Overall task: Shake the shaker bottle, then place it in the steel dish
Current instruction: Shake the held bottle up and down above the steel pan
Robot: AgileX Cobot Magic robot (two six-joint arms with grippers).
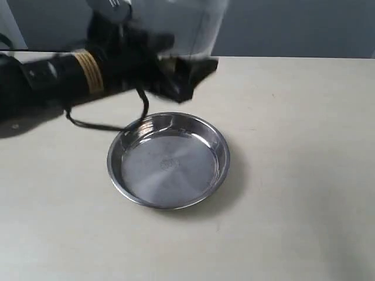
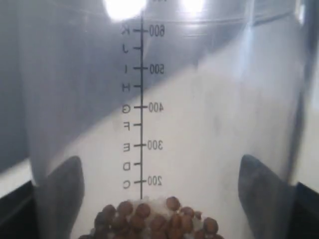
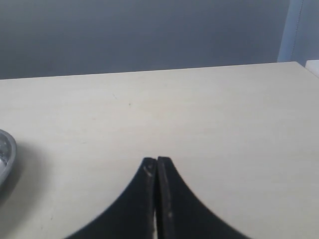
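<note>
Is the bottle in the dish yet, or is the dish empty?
Empty. The dish shows only its bare shiny bottom; the bottle is clamped in the left gripper, off the dish.

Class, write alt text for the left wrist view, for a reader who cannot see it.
A clear shaker bottle fills the view, gripped between the two dark fingers of the left claw. A printed scale runs along its wall, lettered C to K and numbered 200 to 600. Small brown pellets lie heaped below the 200 mark.
</note>
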